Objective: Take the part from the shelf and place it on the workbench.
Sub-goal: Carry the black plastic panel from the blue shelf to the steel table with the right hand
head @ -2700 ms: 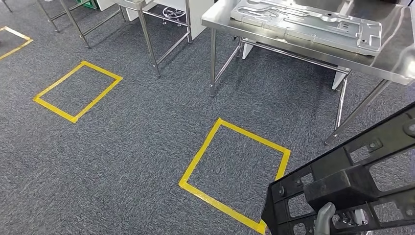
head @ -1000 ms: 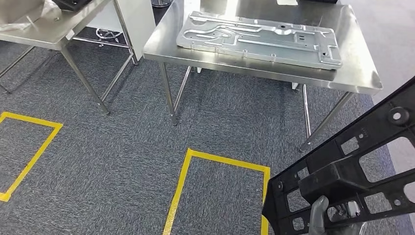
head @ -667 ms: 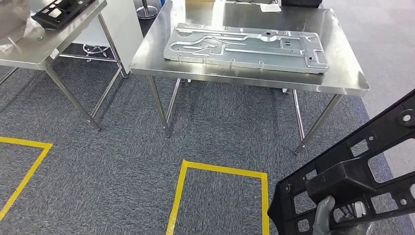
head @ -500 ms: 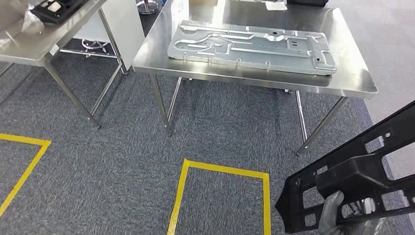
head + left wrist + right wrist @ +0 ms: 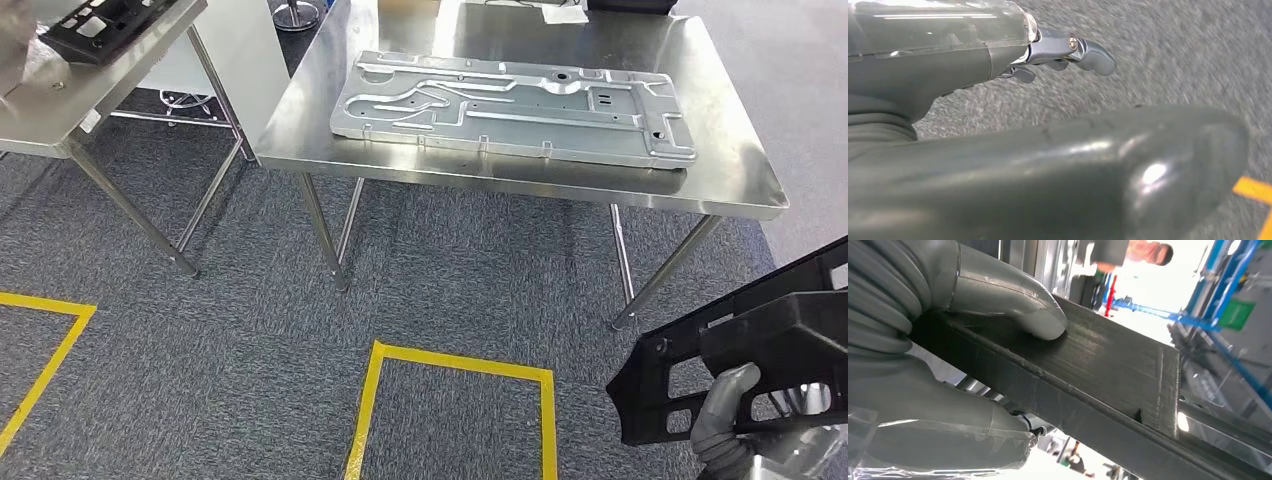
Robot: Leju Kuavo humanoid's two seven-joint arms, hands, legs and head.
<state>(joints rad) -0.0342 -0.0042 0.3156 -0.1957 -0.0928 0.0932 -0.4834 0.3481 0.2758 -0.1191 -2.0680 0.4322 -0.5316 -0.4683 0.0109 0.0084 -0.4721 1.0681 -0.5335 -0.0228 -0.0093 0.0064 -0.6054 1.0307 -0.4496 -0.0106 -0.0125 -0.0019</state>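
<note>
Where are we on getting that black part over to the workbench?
Pickup looks done: the right hand grips the black part, thumb pressed on its bar in the right wrist view. The carry is in hand: the part hangs over carpet, short of the workbench. Left: close in and set it down, likely beside the metal panel. The left hand holds nothing.

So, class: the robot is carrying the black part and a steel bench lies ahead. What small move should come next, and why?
Probably one more step toward the workbench. The right hand grips the black part low, short of the bench edge, with carpet between. The metal panel covers much of the top, so the bare space behind it looks like the landing spot.
</note>
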